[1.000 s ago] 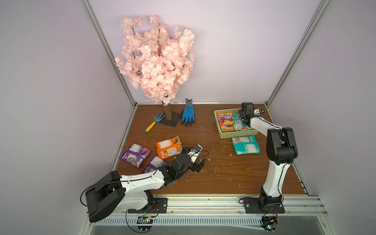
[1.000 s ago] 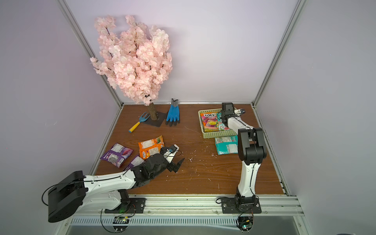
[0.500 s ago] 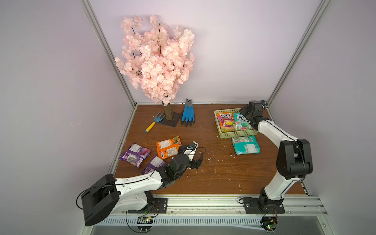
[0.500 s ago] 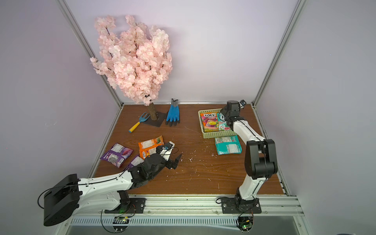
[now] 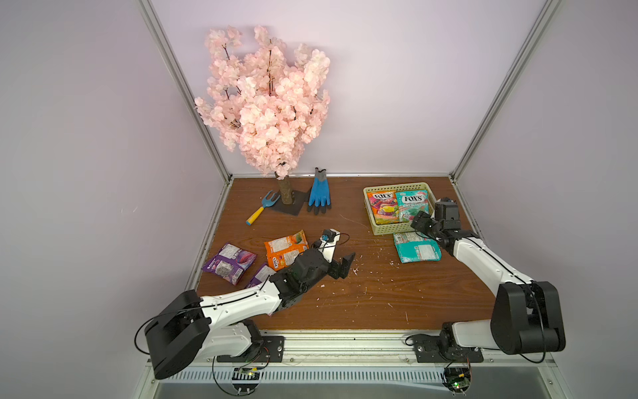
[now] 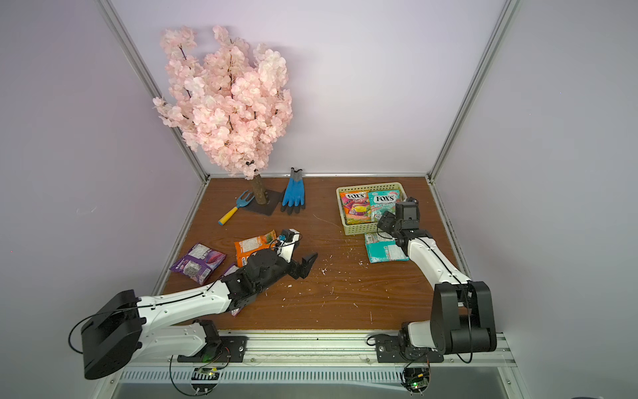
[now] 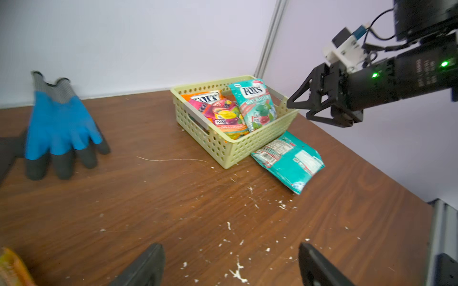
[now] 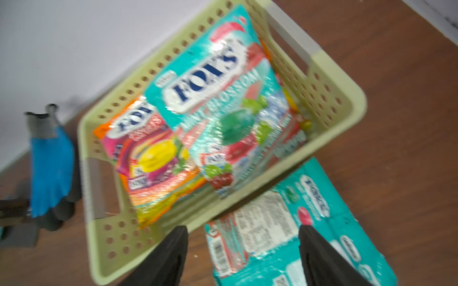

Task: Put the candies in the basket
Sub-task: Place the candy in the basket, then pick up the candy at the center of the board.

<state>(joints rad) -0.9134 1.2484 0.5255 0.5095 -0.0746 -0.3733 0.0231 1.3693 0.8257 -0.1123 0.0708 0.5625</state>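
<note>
The left arm (image 5: 241, 300) lies low across the brown wooden table (image 5: 379, 293), its left gripper (image 7: 230, 247) spread wide and empty. The right arm (image 5: 483, 259) reaches forward, and its right gripper (image 8: 243, 230) is also parted and empty above the near rim of the pale yellow-green perforated plastic basket (image 5: 392, 228). Inside the basket lie an orange-pink glossy packet (image 5: 382, 207) and a teal Mint Blossom packet (image 5: 412, 205). A face-down teal packet (image 5: 416, 247) lies against the basket's near wall. An orange packet (image 5: 284, 247) and two purple packets (image 5: 229, 262) lie by the left arm.

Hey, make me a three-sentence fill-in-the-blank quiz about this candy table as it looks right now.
1. Inside the basket, ___ packets show their fronts on top.
2. The glove by the back wall is mostly ___.
3. The left gripper is open and holds ___.
Missing words: two; blue; nothing.
</note>
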